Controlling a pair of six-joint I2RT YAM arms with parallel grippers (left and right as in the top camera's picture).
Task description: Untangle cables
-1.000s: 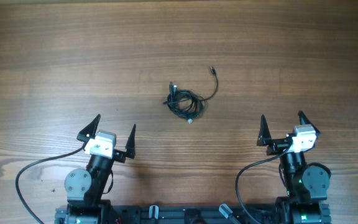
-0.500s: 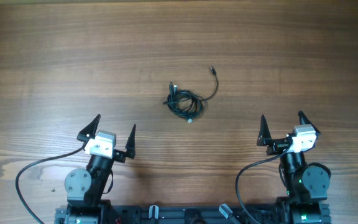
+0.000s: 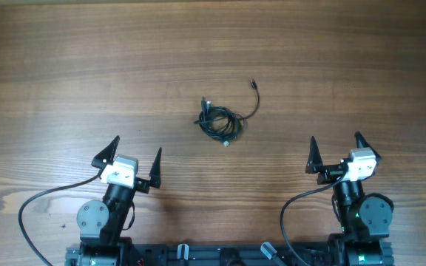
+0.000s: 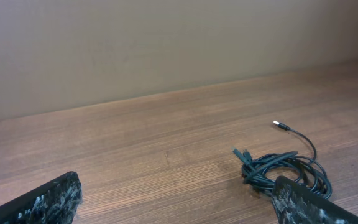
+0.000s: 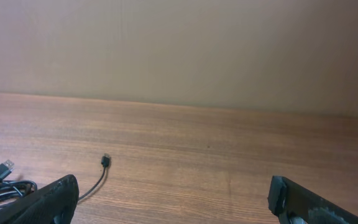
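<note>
The cables [image 3: 221, 120] are thin black cords knotted in a small clump at the middle of the wooden table, with one loose end curving out to a plug [image 3: 253, 83] at the upper right. The clump also shows in the left wrist view [image 4: 284, 168] and at the left edge of the right wrist view [image 5: 2, 186], where the loose plug [image 5: 105, 160] lies apart. My left gripper [image 3: 136, 157] is open and empty, near the front left. My right gripper [image 3: 336, 151] is open and empty, near the front right. Both are well short of the cables.
Thicker black wires [image 3: 32, 214] run from the arm bases at the front edge. A plain beige wall [image 4: 166, 43] stands behind the far edge of the table.
</note>
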